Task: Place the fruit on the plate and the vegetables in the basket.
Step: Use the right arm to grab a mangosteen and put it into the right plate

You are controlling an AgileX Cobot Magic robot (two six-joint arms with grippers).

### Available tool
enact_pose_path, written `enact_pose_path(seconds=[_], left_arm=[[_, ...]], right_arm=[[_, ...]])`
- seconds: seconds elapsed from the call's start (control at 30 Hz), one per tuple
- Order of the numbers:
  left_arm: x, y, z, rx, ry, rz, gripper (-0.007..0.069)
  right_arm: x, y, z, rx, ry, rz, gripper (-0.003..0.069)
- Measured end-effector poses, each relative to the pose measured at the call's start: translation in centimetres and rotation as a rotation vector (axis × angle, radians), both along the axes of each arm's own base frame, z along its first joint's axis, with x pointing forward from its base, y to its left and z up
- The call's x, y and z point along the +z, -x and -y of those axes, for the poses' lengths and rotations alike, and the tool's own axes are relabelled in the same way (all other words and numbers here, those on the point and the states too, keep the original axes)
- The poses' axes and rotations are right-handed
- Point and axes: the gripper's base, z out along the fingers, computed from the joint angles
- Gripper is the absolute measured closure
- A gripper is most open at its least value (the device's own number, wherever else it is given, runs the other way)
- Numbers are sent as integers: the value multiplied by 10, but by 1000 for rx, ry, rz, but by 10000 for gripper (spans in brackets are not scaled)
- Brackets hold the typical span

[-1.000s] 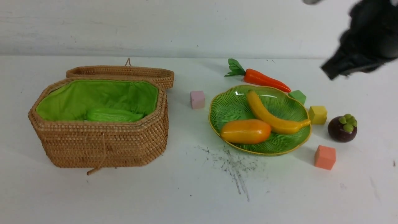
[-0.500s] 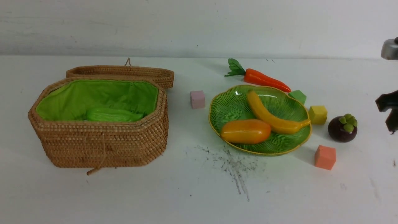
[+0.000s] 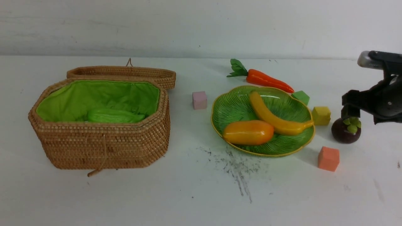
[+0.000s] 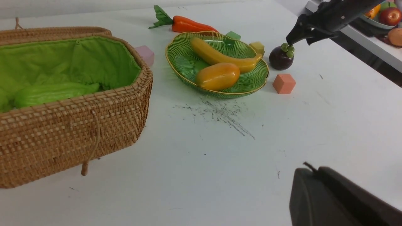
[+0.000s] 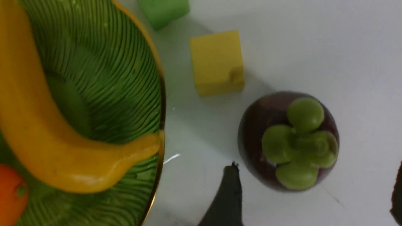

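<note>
A dark purple mangosteen [image 3: 345,133] with a green cap sits on the table right of the green ribbed plate [image 3: 232,108]. My right gripper [image 5: 314,179] hovers just over the mangosteen, open, with one finger on either side of it and not touching. The yellow banana [image 3: 276,119] and the orange-yellow mango [image 3: 248,132] lie on the plate. An orange carrot [image 3: 267,80] lies on the table behind the plate. The wicker basket [image 3: 100,147] stands open at the left with the light-green gourd [image 3: 114,116] inside. My left gripper [image 4: 309,171] is shut and empty, high over the near table.
Small cubes stand around the plate: pink [image 3: 199,100], green [image 3: 300,96], yellow [image 3: 321,115] and orange [image 3: 328,158]. The basket's lid [image 3: 125,72] lies back behind it. Black scuff marks [image 3: 235,166] stain the table in front of the plate.
My right arm has come down from the upper right to just above the mangosteen, and its jaws have opened. Nothing else has moved.
</note>
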Motion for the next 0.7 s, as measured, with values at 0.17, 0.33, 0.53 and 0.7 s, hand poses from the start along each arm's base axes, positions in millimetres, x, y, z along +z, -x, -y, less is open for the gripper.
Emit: enact_pose_path(seconds=[0.17,0.33,0.53,0.7], left_arm=[[0,0,0,-1,0,-4,620],[0,0,0,-2,1,-4,618],[0,0,0,-5,4,-8,617],[0,1,1,-10,10,-13,616]], right_arm=[[-31,-15,3,-8,17,16,12],[-55,-26,4,-12,15,-6,18],[-71,-33,4,-13,13,-31,40],[-70,-33,4,-13,13,-29,84]])
